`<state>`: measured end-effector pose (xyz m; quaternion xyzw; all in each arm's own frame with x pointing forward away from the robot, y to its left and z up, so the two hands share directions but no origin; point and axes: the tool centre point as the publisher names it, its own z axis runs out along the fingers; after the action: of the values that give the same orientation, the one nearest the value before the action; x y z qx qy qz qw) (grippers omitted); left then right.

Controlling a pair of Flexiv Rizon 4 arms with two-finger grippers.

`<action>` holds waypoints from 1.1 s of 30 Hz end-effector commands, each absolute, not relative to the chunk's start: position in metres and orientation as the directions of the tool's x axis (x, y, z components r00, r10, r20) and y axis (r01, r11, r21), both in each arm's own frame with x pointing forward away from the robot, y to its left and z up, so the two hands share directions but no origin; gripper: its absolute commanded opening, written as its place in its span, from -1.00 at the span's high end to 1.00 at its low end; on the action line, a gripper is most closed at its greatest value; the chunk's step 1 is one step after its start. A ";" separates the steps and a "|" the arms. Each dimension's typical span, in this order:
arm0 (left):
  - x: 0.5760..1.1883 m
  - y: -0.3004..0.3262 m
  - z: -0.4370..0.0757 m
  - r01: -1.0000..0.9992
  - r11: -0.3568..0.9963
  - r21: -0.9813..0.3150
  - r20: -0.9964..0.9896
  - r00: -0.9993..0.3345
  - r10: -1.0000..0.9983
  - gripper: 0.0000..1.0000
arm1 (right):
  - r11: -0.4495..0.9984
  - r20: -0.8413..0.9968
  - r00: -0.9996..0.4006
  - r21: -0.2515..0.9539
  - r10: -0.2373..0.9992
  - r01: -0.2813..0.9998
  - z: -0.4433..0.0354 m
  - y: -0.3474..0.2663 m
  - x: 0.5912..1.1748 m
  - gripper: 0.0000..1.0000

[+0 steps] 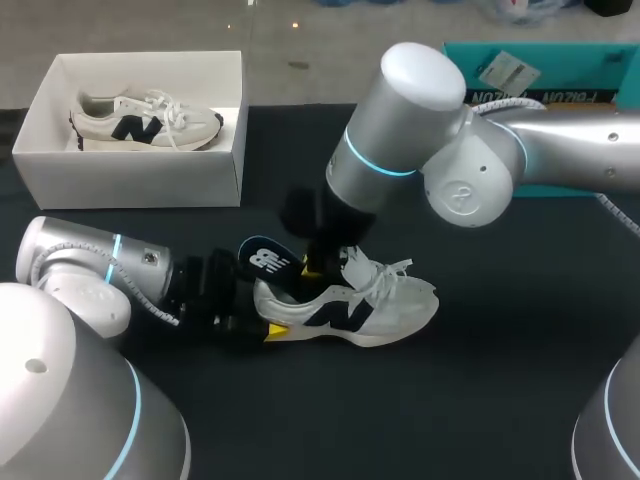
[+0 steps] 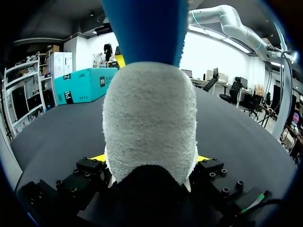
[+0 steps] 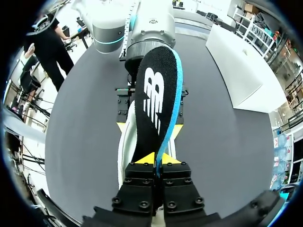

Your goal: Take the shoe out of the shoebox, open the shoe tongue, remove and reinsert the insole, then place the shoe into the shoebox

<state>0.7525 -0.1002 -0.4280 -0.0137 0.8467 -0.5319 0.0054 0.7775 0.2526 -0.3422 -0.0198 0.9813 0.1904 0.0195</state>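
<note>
Shoe point(image 1: 375, 312) is lying on its sole on the black table point(image 1: 500, 400), toe pointing right, well apart from the white shoebox point(image 1: 130, 170), which is holding a second shoe point(image 1: 145, 120). Left gripper point(image 1: 275, 330) is clamping the heel. Right gripper point(image 1: 318, 265) is pinching the dark insole point(image 1: 265, 258), which is sticking up out of the shoe opening.

Left wrist: left gripper point(image 2: 150, 161) is gripping the shoe point(image 2: 149, 123), heel filling the gap and a yellow tip against each side. The insole point(image 2: 142, 28) is showing its blue underside above the heel.

Right wrist: right gripper point(image 3: 156, 158) is squeezing the insole point(image 3: 154, 94) by its middle. The shoe point(image 3: 124, 151) is sitting beneath it, and the left gripper point(image 3: 149, 126) is holding the heel ahead.
</note>
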 end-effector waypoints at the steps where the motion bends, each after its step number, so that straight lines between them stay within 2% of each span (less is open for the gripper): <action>1: 0.752 -0.100 -0.428 -0.018 0.434 -0.901 0.006 -1.000 -0.029 1.00 | 0.917 -0.052 -0.998 0.394 -0.042 -0.059 -0.337 0.261 0.780 1.00; 8: 0.752 -0.100 -0.428 -0.018 0.434 -0.901 0.006 -1.000 -0.029 1.00 | 0.891 -0.056 -0.998 0.451 -0.036 -0.057 -0.312 0.270 0.785 1.00; 18: 0.752 -0.100 -0.428 -0.018 0.434 -0.901 0.006 -1.000 -0.029 1.00 | 0.747 -0.043 -0.999 0.663 -0.011 -0.036 -0.253 0.275 0.792 1.00; 33: 0.752 -0.100 -0.428 -0.018 0.434 -0.901 0.006 -1.000 -0.029 1.00 | 0.745 -0.052 -0.999 0.666 0.003 -0.032 -0.246 0.274 0.793 1.00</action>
<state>0.7525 -0.1002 -0.4279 -0.0137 0.8466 -0.5319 0.0054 0.7934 0.2730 -0.2449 -0.0081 0.9339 0.3567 0.0239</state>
